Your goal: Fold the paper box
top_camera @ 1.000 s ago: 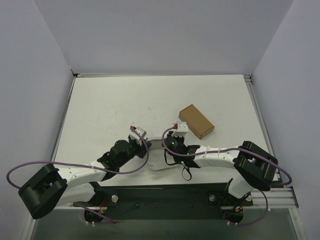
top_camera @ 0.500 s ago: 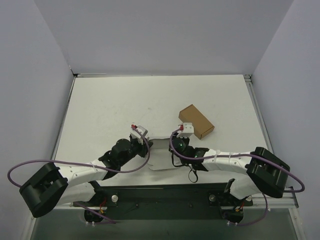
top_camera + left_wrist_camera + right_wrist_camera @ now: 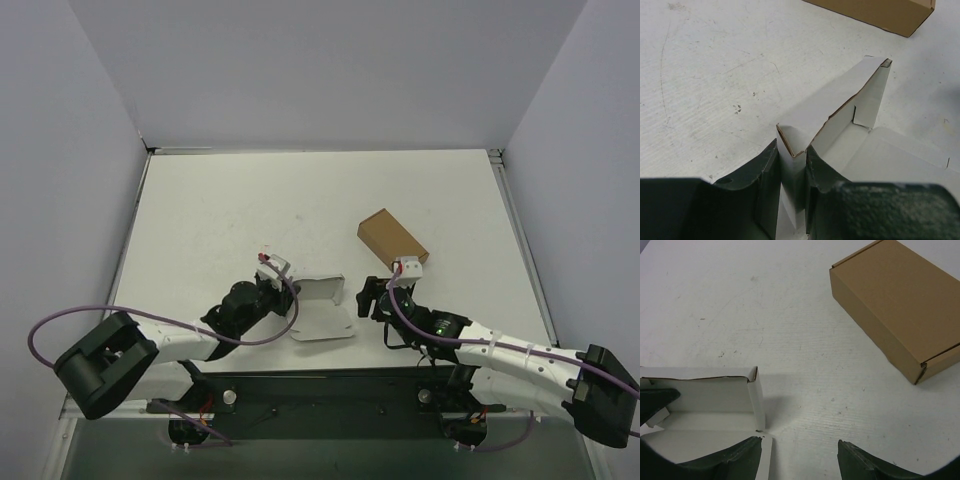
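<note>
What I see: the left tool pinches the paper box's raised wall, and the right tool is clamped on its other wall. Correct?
Not quite. The left tool does pinch the paper box by its raised wall, but the right tool is open and holds nothing; the right wrist view shows bare table between its fingers.

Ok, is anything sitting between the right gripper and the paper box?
Nothing visible does. Only table surface lies between the open right gripper and the raised wall of the paper box. The brown box sits farther out, off that line. The left gripper pinches the wall's far end.
</note>
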Robot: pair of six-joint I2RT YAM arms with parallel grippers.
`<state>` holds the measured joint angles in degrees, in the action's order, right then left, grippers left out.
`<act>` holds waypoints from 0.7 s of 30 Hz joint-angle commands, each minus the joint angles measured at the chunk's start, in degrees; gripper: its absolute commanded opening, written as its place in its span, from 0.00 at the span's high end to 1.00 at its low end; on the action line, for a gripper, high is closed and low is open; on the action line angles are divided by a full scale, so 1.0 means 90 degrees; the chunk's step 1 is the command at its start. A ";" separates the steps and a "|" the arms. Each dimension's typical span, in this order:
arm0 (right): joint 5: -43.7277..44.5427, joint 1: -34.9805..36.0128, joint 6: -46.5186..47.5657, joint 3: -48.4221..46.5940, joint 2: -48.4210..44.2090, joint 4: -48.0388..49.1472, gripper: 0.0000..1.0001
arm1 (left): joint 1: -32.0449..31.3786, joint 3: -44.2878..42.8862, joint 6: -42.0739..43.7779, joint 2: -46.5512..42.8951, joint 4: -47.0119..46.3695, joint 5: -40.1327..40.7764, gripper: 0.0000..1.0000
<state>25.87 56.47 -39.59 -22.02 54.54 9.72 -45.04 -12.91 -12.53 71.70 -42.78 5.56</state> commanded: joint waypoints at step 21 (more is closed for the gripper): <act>-0.0755 -0.0083 -0.0044 0.0181 -0.0435 0.0483 0.38 | -0.0045 0.0331 0.0417 -0.0466 -0.0267 -0.0500 0.16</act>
<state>19.16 56.14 -40.05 -21.04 52.64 13.06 -45.23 -9.67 -7.86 71.44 -50.65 4.10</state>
